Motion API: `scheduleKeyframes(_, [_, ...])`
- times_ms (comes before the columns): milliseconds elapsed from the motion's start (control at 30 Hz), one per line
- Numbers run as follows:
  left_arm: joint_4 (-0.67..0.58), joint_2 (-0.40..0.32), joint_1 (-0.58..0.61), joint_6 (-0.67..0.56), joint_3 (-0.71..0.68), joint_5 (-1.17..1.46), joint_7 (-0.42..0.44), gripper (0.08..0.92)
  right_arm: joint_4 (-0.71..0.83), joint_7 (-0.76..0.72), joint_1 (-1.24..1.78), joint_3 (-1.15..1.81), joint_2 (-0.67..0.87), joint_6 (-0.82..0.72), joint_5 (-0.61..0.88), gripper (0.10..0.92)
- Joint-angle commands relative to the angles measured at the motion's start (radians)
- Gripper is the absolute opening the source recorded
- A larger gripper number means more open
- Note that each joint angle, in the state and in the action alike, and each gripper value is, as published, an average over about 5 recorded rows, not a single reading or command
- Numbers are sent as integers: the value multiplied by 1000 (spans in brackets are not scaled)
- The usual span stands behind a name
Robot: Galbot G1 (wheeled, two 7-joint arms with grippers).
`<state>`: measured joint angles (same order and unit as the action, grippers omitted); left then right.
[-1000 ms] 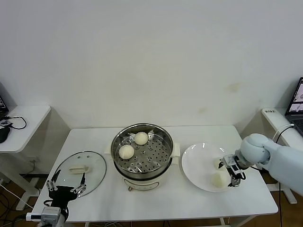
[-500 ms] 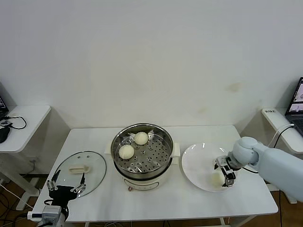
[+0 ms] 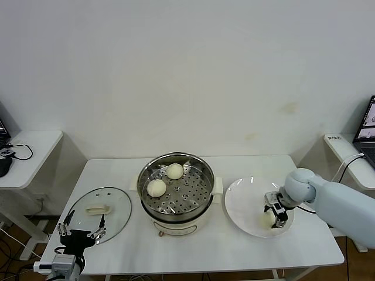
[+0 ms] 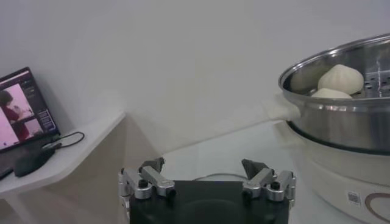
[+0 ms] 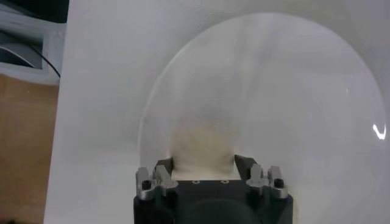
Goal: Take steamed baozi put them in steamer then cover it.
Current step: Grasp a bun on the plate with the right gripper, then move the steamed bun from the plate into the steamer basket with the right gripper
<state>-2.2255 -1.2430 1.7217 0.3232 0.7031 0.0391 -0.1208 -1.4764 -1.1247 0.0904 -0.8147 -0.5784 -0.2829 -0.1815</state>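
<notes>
Right gripper [image 3: 275,213] clamped on smooth, round, pale bun [image 5: 201,143] on glossy white plate [image 3: 243,205]; left gripper [image 3: 81,228] parked apart near glass lid [image 3: 101,212]. Round steel steamer [image 3: 176,188] upright, with two buns [image 3: 165,180].

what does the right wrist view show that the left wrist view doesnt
Only the right wrist view: the right gripper closed around a steamed baozi on the white plate.

Only the left wrist view: the open left gripper, parked beside the steamer, two baozi inside it, and a lit screen on a side table.

Both: the white tabletop. Neither shows the whole cover.
</notes>
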Motion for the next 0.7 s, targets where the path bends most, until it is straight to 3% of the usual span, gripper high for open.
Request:
scheduleKeyframes(33, [-3,2,-1,0,-1,1,0,823,-43,-44,-146,-36,41,-2,56,645])
scheduleKeyframes(333, [-12,17,-5,1,5,12,1,823,-52,-61,-453,-136,22,-7,200,645])
scheduleKeyframes(700, [-14,26,-14,0,10,21,1,823,-2,-35,-750,-272,-229,-34,356,645])
